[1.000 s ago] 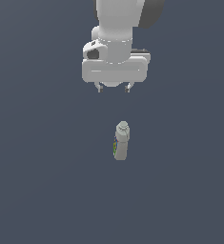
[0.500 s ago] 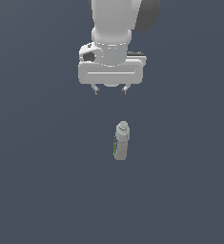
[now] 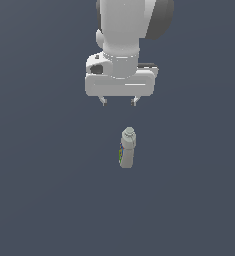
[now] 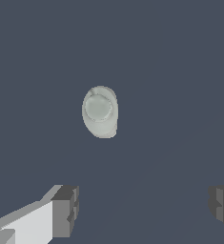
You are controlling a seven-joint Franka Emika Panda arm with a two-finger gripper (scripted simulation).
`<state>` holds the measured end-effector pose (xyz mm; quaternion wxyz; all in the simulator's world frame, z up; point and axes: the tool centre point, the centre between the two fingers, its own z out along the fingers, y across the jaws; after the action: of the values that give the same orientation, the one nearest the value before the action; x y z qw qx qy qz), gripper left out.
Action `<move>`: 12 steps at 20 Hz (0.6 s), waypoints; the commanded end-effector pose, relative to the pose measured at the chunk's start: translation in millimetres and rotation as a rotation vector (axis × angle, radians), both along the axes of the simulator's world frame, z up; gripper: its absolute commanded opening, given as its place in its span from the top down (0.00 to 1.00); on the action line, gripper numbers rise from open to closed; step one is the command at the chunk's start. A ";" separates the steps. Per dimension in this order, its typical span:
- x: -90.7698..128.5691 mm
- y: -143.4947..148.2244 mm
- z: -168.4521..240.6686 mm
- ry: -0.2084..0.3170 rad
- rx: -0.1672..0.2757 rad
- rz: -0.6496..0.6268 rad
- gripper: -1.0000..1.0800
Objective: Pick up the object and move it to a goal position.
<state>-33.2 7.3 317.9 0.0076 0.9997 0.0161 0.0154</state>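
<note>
Bottle [image 3: 127,148] stands upright on the dark grey table [image 3: 39,200], slim, pale grey-beige, round cap on a narrower neck, green multicoloured label on the side toward the exterior view's left. In the wrist view the bottle [image 4: 100,111] shows cap-on, from almost straight above, so the camera axis runs nearly down its length.

Position relative to pincer [image 3: 119,101]: below the fingertips and well apart from them, nothing touching. In the exterior view the cap sits a little toward the exterior view's right of the midpoint between the fingertips. In the wrist view the bottle lies ahead of the line joining the two fingers [image 4: 66,209], not between them.

Pincer state: fingers spread wide apart, empty.

Step in hand, by judgement: approach before the grasp. Pick not begun; no goal marker visible in either view.

To do it well:
- Centre first. Shift sideways until the cap lies midway between the fingers, then descend.
- Keep the fingers apart on the way down; a fingertip landing on the cap would likely tip a bottle this slim.
- Go past the neck and close on the wider body, around the label, where the grip should hold better.
- Close evenly, then lift straight up.
</note>
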 end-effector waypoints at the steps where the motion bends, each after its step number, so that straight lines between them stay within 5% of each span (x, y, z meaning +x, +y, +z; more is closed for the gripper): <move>1: 11.1 5.4 -5.6 0.006 0.002 0.000 0.04; 12: 54.2 28.2 -32.9 0.028 0.013 -0.001 0.04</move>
<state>16.7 33.3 287.6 0.0018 0.9999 0.0159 0.0023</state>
